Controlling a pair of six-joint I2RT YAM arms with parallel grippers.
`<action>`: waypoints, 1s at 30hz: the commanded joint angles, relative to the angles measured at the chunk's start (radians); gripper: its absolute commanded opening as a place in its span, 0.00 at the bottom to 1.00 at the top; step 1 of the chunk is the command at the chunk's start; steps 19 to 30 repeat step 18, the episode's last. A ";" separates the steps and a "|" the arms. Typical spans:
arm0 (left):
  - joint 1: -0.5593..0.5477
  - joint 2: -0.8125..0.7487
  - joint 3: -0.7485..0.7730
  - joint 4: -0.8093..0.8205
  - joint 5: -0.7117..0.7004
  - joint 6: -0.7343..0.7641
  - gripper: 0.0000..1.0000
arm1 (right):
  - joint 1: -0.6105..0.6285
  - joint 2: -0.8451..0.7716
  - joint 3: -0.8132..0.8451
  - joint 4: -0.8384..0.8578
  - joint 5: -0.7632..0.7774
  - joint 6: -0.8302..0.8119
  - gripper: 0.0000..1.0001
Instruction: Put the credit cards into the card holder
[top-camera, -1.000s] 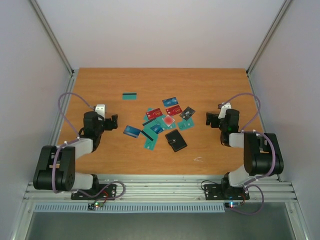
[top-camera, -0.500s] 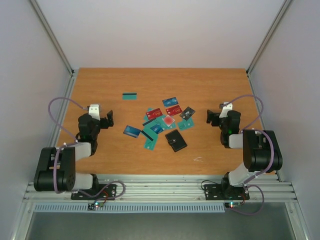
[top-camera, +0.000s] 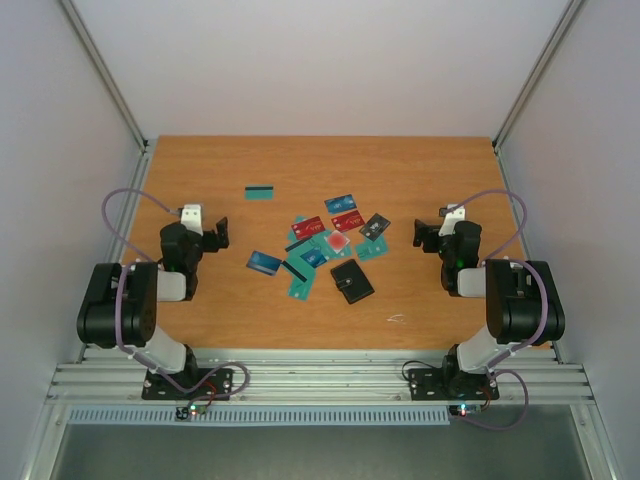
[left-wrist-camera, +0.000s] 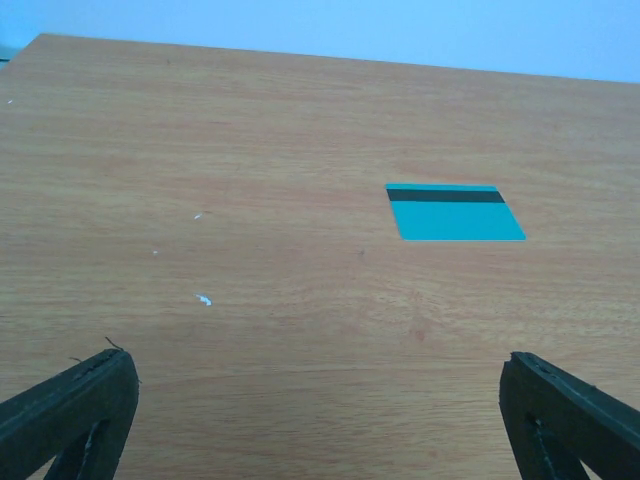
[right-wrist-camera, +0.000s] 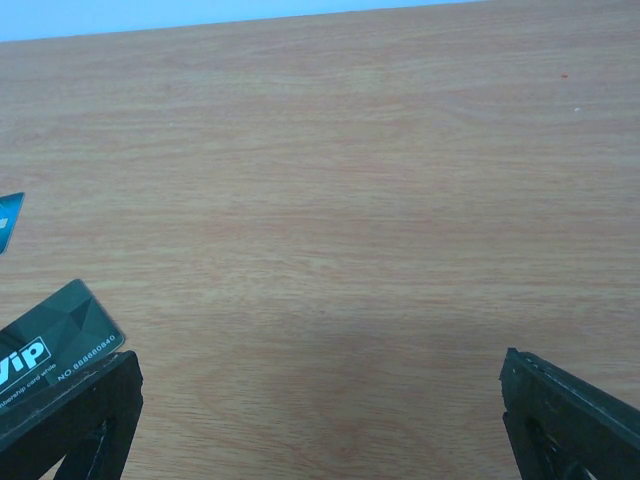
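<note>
Left arm (top-camera: 122, 305): folded low, elbow back over its base, wrist reaching forward. Left gripper (top-camera: 214, 234): jaws spread wide, empty, pointing forward. Right arm (top-camera: 518, 303): folded low in mirror pose. Right gripper (top-camera: 424, 237): jaws spread wide, empty, pointing forward.

Credit cards (top-camera: 313, 256) mostly teal — some black-striped — card holder (top-camera: 351, 282) black.

The top view looks steeply down from above and behind the arm bases, framing the whole orange-brown wooden counter (top-camera: 200, 170). Both wrist views sit low and close over it, facing forward past the left tool (left-wrist-camera: 315, 375) and right tool (right-wrist-camera: 317, 365). With the top view they share the black-striped teal plastic card (left-wrist-camera: 456, 212), upper centre, and the dark grey plastic card (right-wrist-camera: 55, 345), lower left.
</note>
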 joint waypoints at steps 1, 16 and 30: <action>0.002 -0.006 0.011 0.068 0.001 0.029 0.99 | 0.002 -0.003 0.005 0.043 0.023 0.006 0.99; 0.001 -0.007 0.009 0.071 0.001 0.026 0.99 | 0.003 0.000 0.010 0.038 0.028 0.005 0.98; 0.001 -0.007 0.009 0.071 0.001 0.026 1.00 | 0.005 -0.004 0.004 0.046 0.030 0.005 0.99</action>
